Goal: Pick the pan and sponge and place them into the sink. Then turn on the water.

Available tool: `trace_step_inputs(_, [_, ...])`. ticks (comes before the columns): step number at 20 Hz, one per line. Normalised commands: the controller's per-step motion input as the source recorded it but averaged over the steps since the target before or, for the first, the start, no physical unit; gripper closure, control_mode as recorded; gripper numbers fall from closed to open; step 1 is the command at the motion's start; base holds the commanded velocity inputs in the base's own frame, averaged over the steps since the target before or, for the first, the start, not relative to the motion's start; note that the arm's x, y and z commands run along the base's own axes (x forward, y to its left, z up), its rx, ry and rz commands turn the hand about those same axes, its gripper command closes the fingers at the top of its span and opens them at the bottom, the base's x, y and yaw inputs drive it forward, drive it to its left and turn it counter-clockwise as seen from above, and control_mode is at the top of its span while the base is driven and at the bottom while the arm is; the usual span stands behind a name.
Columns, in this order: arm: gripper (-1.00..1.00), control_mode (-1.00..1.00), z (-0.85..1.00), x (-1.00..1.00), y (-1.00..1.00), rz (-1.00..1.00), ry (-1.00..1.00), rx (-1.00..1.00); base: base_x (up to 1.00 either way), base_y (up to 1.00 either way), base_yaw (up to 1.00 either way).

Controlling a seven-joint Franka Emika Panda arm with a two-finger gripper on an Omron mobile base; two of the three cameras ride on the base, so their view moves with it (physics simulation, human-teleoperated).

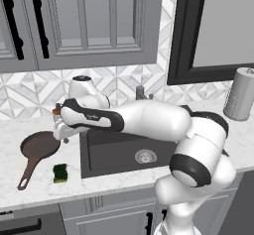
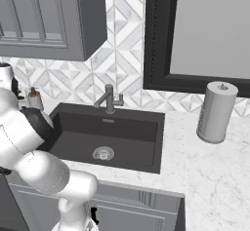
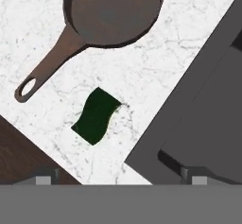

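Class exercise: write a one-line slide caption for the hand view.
Open gripper hovers above the green sponge on the marble counter, pan beyond, sink alongside.

pan (image 3: 113, 10): matt dark-brown surface, smooth, handle alike
sponge (image 3: 96, 116): dark green, dull, soft-looking
sink (image 1: 106, 149): matt dark-grey basin; drain seen as bright metal
faucet (image 2: 108, 98): grey brushed metal
counter (image 3: 142, 72): white veined marble, smooth
paper towel roll (image 2: 216, 111): pale, matt
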Motion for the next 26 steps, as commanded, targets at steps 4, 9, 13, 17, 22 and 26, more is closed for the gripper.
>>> trace_step_inputs(4, [-1.0, -1.0, -0.09, 0.0, 0.54, -0.11, 0.06, -0.02, 0.0, 0.0, 0.0])
trace_step_inputs(9, [-1.0, -1.0, -0.25, 0.0, 0.35, -0.13, 0.07, -0.06, 0.0, 0.0, 0.0])
trace_step_inputs(13, [-1.0, -1.0, -0.32, 0.0, 0.06, -0.11, 0.04, -0.04, 0.0, 0.0, 0.0])
trace_step_inputs(17, [-1.0, -1.0, -0.4, 0.0, 0.0, -0.08, 0.04, -0.04, 0.0, 0.0, 0.0])
trace_step_inputs(22, [-1.0, -1.0, -0.48, 0.0, 0.08, -0.05, 0.0, -0.02, 0.0, 0.0, 0.0])
trace_step_inputs(26, [-1.0, -1.0, -0.48, 0.0, 0.13, -0.01, 0.0, -0.01, 0.0, 0.0, 0.0])
